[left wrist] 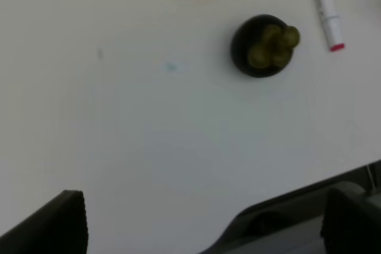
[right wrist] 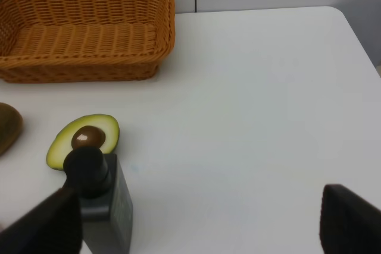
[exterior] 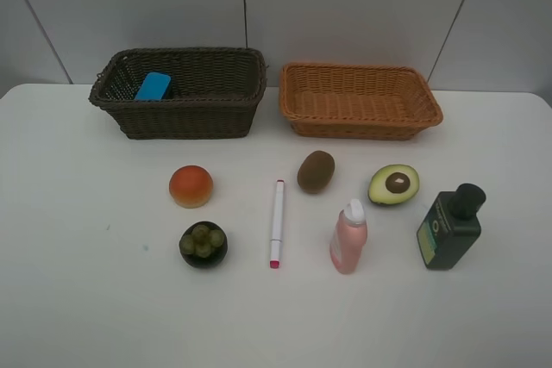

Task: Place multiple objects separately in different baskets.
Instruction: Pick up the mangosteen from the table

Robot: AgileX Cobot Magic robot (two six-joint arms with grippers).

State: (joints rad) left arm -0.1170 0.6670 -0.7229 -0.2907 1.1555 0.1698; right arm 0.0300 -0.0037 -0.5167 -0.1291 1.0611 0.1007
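The blue eraser block [exterior: 153, 86] lay inside the dark brown woven wicker basket [exterior: 190, 120], towards its left end. Just beside that basket, on its right, sat the light orange-tan woven wicker basket [exterior: 358, 127], which held nothing. The other seven items rested on the white table [exterior: 86, 299] in front of the baskets, all apart from one another. The round orange bun [exterior: 191, 185] had the dark mangosteen [exterior: 203, 244] just in front of it. The white marker [exterior: 277, 221] with a red tip lay lengthwise near the middle. The brown kiwi [exterior: 316, 171] and the halved avocado [exterior: 393, 184], cut face up, sat nearer the tan basket. The pink bottle [exterior: 348, 237] and the dark green bottle [exterior: 449, 228] with a black cap stood at the front right. The left gripper [left wrist: 205, 224] hung above bare table near the mangosteen, fingers spread wide and holding nothing. The right gripper [right wrist: 196, 221] was likewise spread wide with nothing in it, the green bottle near one finger.
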